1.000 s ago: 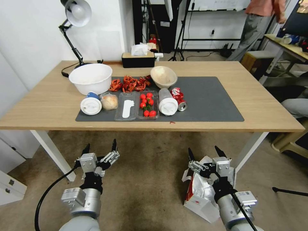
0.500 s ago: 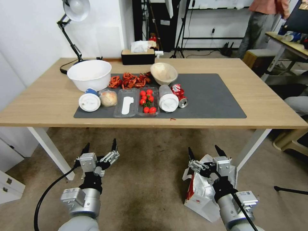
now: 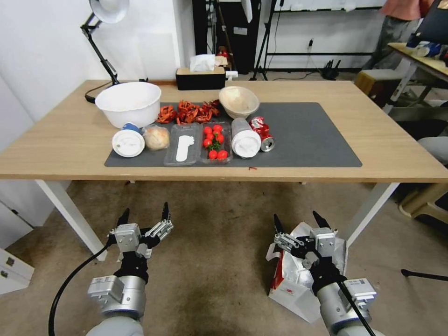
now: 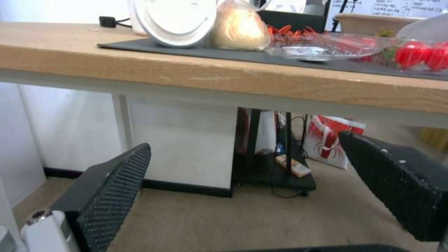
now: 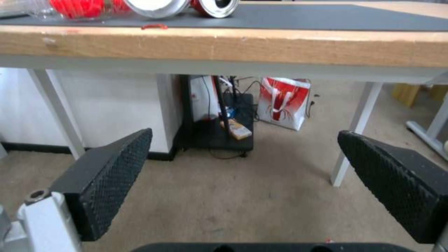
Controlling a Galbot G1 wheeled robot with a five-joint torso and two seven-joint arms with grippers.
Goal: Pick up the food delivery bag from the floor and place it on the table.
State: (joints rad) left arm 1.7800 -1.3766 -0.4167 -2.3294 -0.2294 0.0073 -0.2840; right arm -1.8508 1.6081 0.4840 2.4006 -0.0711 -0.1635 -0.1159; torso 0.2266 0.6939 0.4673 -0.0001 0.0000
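Observation:
The food delivery bag (image 3: 292, 274) lies on the floor (image 3: 214, 261) at the lower right, white with a red side panel and its foil lining showing. My right gripper (image 3: 297, 217) hangs open just above it, fingers pointing toward the table (image 3: 396, 154), nothing between them. My left gripper (image 3: 144, 211) is open too, over bare carpet to the left. The right wrist view looks past its own open fingers (image 5: 112, 164) under the table edge (image 5: 280, 47). In the left wrist view the open fingers (image 4: 117, 185) frame the same underside.
On the table's dark mat (image 3: 312, 135) lie a white bowl (image 3: 128, 102), a tray of tomatoes (image 3: 214, 142), cups and a crushed can (image 3: 261, 133). White table legs (image 3: 371, 212) stand close by. A small white bag with red print (image 5: 282, 101) sits beyond the table.
The whole picture has shifted a little, so the table sits higher and farther up in view. Both grippers and the bag keep their places.

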